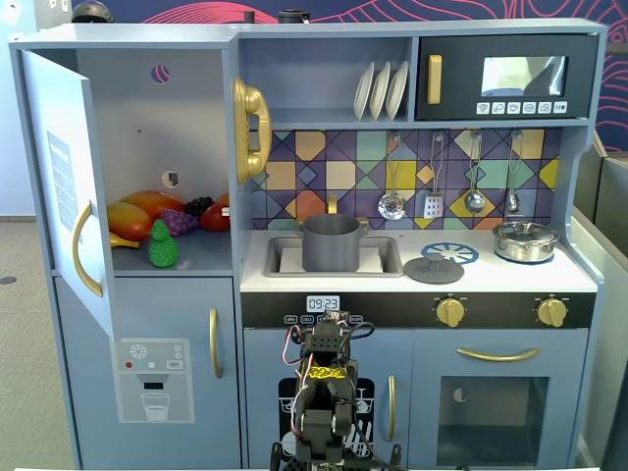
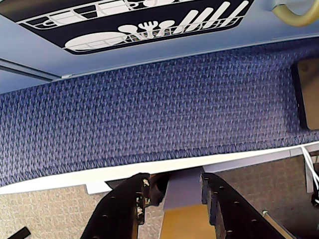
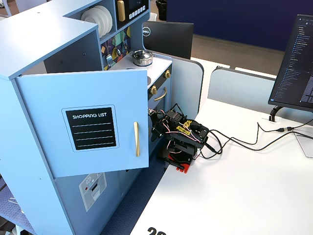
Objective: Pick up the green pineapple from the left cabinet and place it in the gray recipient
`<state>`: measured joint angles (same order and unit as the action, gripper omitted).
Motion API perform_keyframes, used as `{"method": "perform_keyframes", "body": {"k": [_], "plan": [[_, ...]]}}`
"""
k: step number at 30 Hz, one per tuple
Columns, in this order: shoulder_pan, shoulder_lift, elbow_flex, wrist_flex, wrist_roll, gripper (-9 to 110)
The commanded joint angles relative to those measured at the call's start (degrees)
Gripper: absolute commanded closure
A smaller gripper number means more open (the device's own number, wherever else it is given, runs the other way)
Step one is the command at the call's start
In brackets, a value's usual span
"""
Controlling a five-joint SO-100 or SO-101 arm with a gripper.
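The green pineapple (image 1: 163, 245) stands at the front of the shelf in the left cabinet (image 1: 147, 118), whose door (image 1: 67, 186) is swung wide open. The door (image 3: 88, 127) hides the shelf in a fixed view from the side. The gray recipient (image 1: 331, 242) sits in the sink at the counter's left end. My arm (image 1: 324, 392) is folded low in front of the kitchen's base, far below both; it also shows from the side (image 3: 182, 134). In the wrist view my gripper (image 2: 174, 180) points down at the floor mat, jaws a little apart and empty.
Grapes (image 1: 179, 221), a mango (image 1: 147, 204) and a red fruit (image 1: 216, 216) lie behind the pineapple. A gray lid (image 1: 434, 267) and a silver lidded pot (image 1: 525, 240) stand on the counter. A blue mat (image 2: 149, 109) lies below. A monitor (image 3: 298, 63) and cables (image 3: 244, 142) are on the desk.
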<state>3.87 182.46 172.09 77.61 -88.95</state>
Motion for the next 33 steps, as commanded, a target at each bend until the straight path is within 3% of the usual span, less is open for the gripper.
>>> {"method": "perform_keyframes", "body": {"k": [1,13,16,18,21,24,27,28,33], "plan": [[1.49,-0.35,-0.09,10.02,2.37,99],[-0.62,-0.35,-0.09,10.02,2.20,101],[-7.29,-0.44,-0.70,7.03,-1.14,101],[-18.81,-0.62,-4.57,4.04,1.41,101],[-38.23,-3.52,-14.85,-5.98,5.54,102],[-49.22,-5.63,-20.48,-26.10,3.16,102],[-52.38,-10.63,-21.45,-52.03,0.70,100],[-52.38,-13.10,-22.85,-55.90,-0.62,98],[-47.99,-17.67,-28.83,-56.25,-0.97,82]]}}
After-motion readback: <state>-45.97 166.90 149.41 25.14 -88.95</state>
